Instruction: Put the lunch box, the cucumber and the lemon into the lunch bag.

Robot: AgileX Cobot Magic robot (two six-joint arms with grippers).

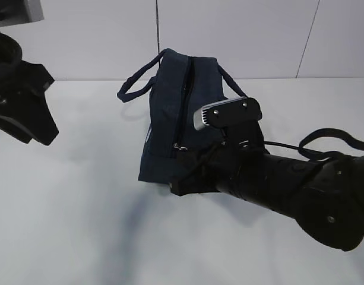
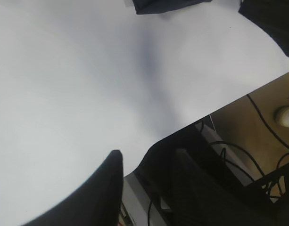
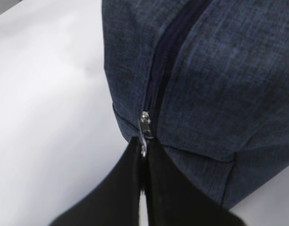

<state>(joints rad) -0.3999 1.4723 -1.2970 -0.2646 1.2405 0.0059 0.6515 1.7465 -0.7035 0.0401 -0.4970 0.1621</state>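
While the bag stands upright at the middle of the white table, its zipper runs closed along the top and down the near end. Two loop handles spread to either side at the far end. The right end effector has its fingers pressed together on the metal zipper pull, at the bag's lower near corner (the exterior view places this point well above the table surface). The right arm reaches in low from the right, its wrist camera close against the bag's right side.

The left end effector hangs raised at the far left, well apart from the bag. Its fingers stand partly apart with nothing between them. Its wrist view looks down past the table's near edge to the floor and cables there.

Broad bare surface lies left of and in front of the bag. Lunch box, cucumber and lemon appear in no view.
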